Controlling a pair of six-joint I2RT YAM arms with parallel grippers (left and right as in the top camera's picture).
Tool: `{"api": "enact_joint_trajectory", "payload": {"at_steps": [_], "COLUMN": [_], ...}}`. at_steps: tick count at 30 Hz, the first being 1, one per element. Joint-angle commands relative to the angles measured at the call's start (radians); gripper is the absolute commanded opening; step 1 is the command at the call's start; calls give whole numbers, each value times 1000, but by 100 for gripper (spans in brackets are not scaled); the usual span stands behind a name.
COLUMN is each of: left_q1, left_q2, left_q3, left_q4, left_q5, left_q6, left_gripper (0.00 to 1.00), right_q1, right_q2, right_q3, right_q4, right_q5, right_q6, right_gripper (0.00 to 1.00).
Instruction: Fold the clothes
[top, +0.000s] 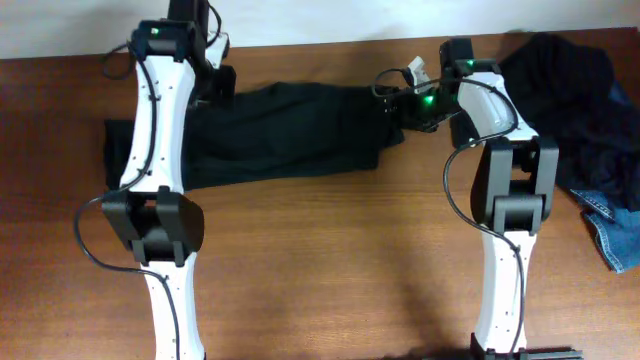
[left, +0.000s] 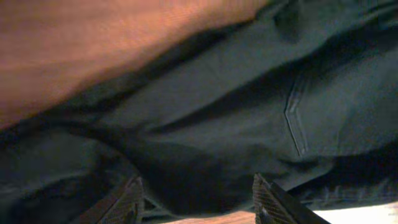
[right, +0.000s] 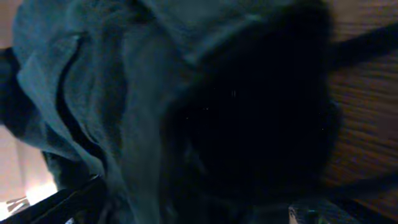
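Wood-brown table fills our overhead view. Along its far side the long black garment lies stretched and wrinkled, from the left part of the table to just right of centre. At the far right corner we see a heap of dark clothes, with a blue denim piece at its near edge. Our left gripper is raised above the garment's far edge, fingers part open. Our right gripper is at the garment's right end, fingers wide with cloth bunched between; we cannot tell whether it grips.
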Motion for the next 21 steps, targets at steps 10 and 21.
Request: {"api": "enact_joint_trajectory", "payload": {"at_steps": [10,21], "left_q1": [6,13], "left_q2": [-30,-30], "left_q3": [23,23], "left_q4": [-9,-22], "left_q5": [-42,-42], "left_q6": [16,16], "left_gripper": [59,58], "right_q1": [126,-13], "right_q2": [74,50], "right_q3": [-16,-16], "right_q4": [16,-47], "right_q5": [-57,-57], "right_q6": [-10,-22], "right_gripper": [46,4]}}
